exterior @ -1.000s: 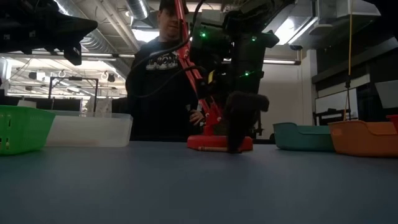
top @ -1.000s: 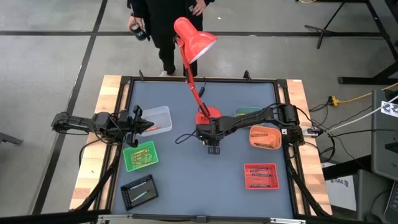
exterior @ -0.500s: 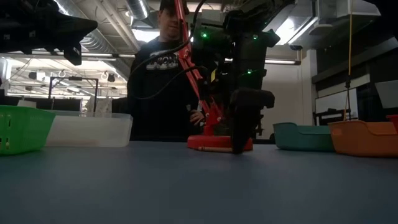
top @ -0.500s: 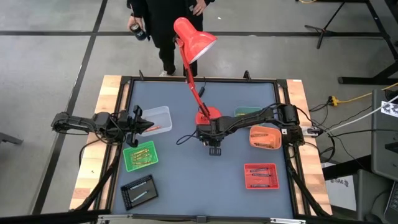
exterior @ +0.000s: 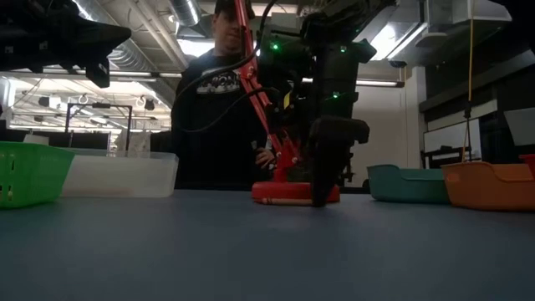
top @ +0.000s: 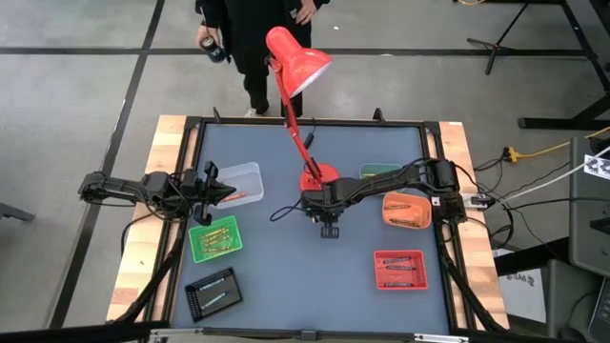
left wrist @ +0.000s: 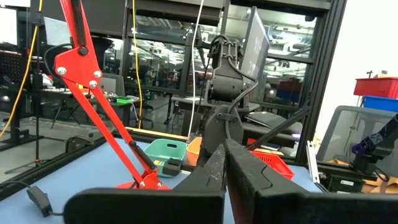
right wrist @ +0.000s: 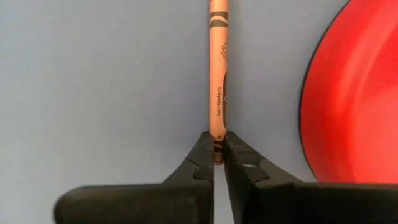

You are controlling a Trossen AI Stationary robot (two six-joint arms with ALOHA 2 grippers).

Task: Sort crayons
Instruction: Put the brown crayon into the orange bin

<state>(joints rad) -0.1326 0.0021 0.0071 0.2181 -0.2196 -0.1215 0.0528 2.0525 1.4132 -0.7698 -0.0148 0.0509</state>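
Observation:
A peach-orange crayon (right wrist: 218, 74) lies on the blue table right beside the red lamp's round base (right wrist: 354, 93); it also shows in the low view (exterior: 284, 201). My right gripper (top: 328, 230) points down at the crayon's near end and is shut on it. My left gripper (top: 217, 191) hangs shut and empty over the table's left side, by the clear tray (top: 243, 181); its closed fingers show in the left wrist view (left wrist: 224, 158). Several crayons lie in the green tray (top: 215, 238) and the red tray (top: 399, 270). My right gripper pinches the crayon's end (right wrist: 217, 138) between its two fingertips. The fingers come from above, pointing down, and lie in line with the crayon. The crayon lies flat on the table and reaches away from the fingers alongside the lamp base.
The red desk lamp stands at the table's middle far side, its arm (top: 294, 114) leaning toward the far edge. An orange tray (top: 406, 210) and a teal tray (top: 376, 172) stand at the right, a black tray (top: 212, 292) at the near left. A person (top: 253, 38) stands beyond the far edge.
My right gripper has shifted a little toward the table's right edge and tipped slightly, its fingertips staying down at the table by the lamp base.

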